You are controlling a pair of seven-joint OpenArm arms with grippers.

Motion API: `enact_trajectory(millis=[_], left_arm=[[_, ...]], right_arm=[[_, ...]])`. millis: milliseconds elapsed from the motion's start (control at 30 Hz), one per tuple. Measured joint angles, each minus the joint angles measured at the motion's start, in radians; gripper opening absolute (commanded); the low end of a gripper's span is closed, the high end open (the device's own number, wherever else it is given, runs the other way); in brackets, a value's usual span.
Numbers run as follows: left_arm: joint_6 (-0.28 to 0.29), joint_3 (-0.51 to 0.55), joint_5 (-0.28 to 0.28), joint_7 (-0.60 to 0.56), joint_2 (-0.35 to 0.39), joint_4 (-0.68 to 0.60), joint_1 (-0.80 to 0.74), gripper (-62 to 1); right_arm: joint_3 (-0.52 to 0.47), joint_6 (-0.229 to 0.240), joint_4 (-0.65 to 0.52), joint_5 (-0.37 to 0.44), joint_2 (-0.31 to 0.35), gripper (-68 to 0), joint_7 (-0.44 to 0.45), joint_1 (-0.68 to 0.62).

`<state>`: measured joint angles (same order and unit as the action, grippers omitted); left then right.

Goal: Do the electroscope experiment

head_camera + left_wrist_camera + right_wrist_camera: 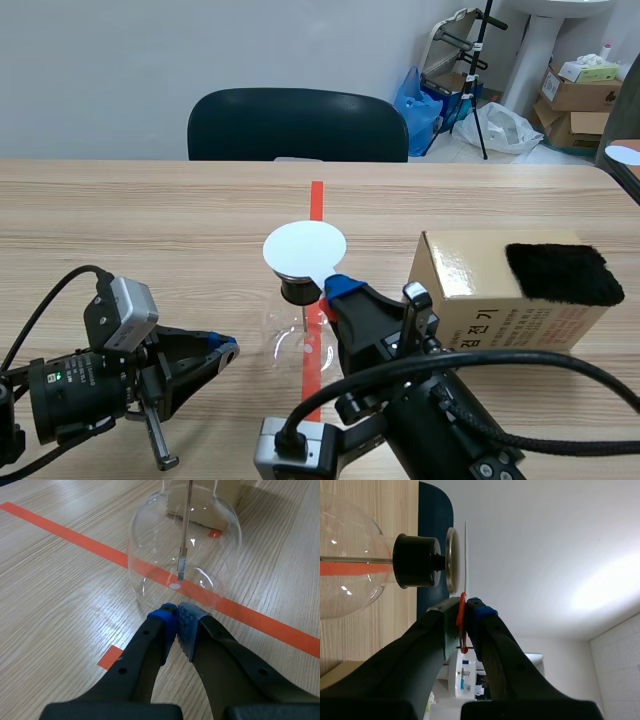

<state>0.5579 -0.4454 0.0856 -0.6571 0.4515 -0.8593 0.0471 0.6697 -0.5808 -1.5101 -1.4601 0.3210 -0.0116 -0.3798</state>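
Note:
The electroscope is a clear glass flask [293,338] with a black stopper [298,290], standing on the red tape line mid-table. My right gripper [335,290] is shut on the red handle [462,625] of a thin white disc [305,248]. That disc lies over the electroscope's metal top plate [452,560], edge-on and very close; whether they touch cannot be told. My left gripper [228,350] rests low on the table, shut on nothing, its tips [176,617] right at the flask [150,545]. Inside, the rod [186,525] ends in foil leaves [182,565] hanging straight.
A cardboard box [480,295] with a black fur cloth [563,272] on top stands right of the flask, beside my right arm. A dark chair [297,125] sits behind the table's far edge. Another white disc [625,155] lies at the far right.

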Motion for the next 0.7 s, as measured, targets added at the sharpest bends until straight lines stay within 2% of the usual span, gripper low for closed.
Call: enact_trajectory(millis=[700], left_arm=[[0.000, 0.000, 0.000, 0.000, 0.000, 0.000, 0.000, -57.7]], right_arm=[[0.000, 0.000, 0.000, 0.000, 0.000, -66.5, 0.011, 0.000]])
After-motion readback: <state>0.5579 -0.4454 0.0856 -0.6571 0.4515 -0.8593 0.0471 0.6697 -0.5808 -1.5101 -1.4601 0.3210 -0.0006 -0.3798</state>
